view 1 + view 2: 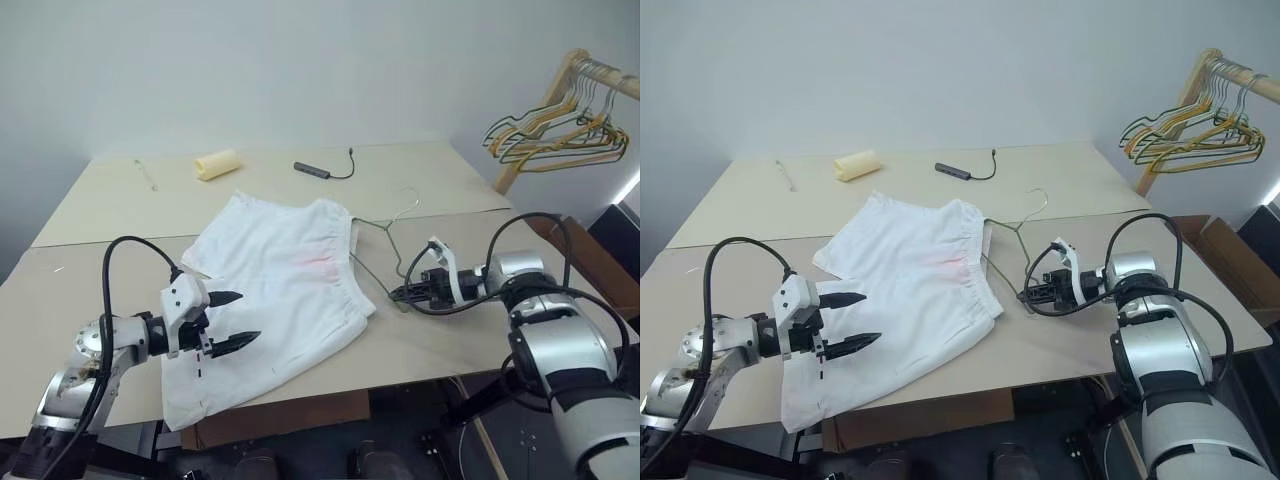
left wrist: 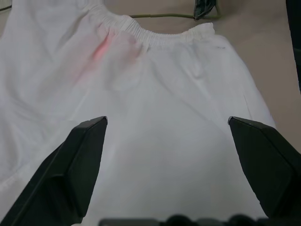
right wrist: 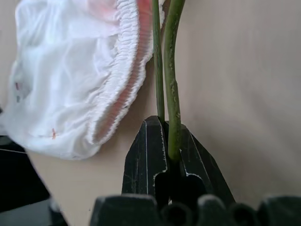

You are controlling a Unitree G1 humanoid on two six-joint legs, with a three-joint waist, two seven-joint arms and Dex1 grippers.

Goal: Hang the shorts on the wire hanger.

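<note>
Gripping, right tool (image 3: 167, 141): clenched on the wire hanger (image 1: 372, 262) at one bend, two strands of green wire running out between the black fingers.
Left tool (image 1: 228, 320): released, jaws spread wide, hovering over the leg end of the shorts (image 1: 285, 290) by the table's near edge; nothing held.
Shorts, place: lay flat mid-table (image 1: 100, 195), hems toward the left, gathered waistband toward the right, a faint pink smudge below the band.
Hanger, place: lay on the table just beside the waistband, hook pointing to the far edge, part of the wire tucked at or under the band; which of the two I could not tell.
Risk 1: thin wire could have twisted or slid in the pinch, since only one corner was held.
Risk 2: wire might have snagged the elastic and dragged the shorts toward the right edge instead of entering the waist opening.
Risk 3: with the cloth unheld, shorts might have bunched or slipped off the near edge.
Cause, judged: no counter-hold from the left tool.
</note>
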